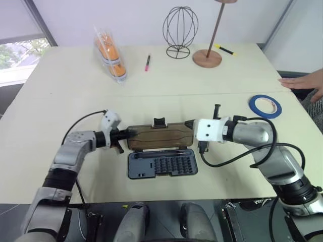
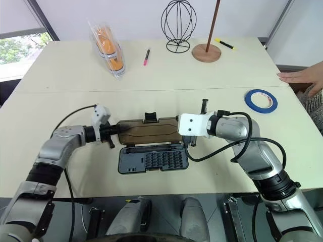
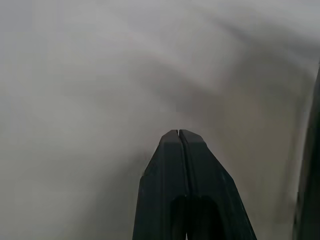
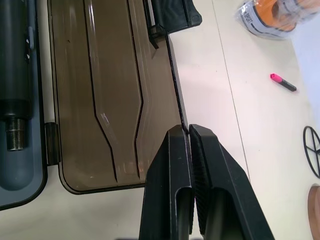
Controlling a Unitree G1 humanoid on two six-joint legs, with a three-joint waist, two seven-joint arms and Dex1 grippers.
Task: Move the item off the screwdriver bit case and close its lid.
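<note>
1. Both sets of black fingers are closed, the left on nothing, the right on the lid's edge. The left gripper is poking at the left end of the lid. The right gripper is pinching the lid near its right end, with its fingers sitting right at the lid's far edge.

2. Nearest the robot, the screwdriver bit case is lying open on the table, with rows of little bits and a slim driver showing in its grey tray.

3. Just behind the tray, the brown see-through lid is standing raised on its hinge, with its dark latch tab at the far edge.

4. Farther away on the right, the roll of blue tape is resting on the table, well apart from the case. A person's hand is lying beyond it.

5. Closing the lid is the job left, I think. To do it well, both grippers should be slipping under the far edge, lifting evenly, swinging it toward the robot, then pressing gently by the tab so the tray is not sliding away.

6. Far back are a bag of orange things, a pink pen, a wire shape and a wooden stand.
</note>
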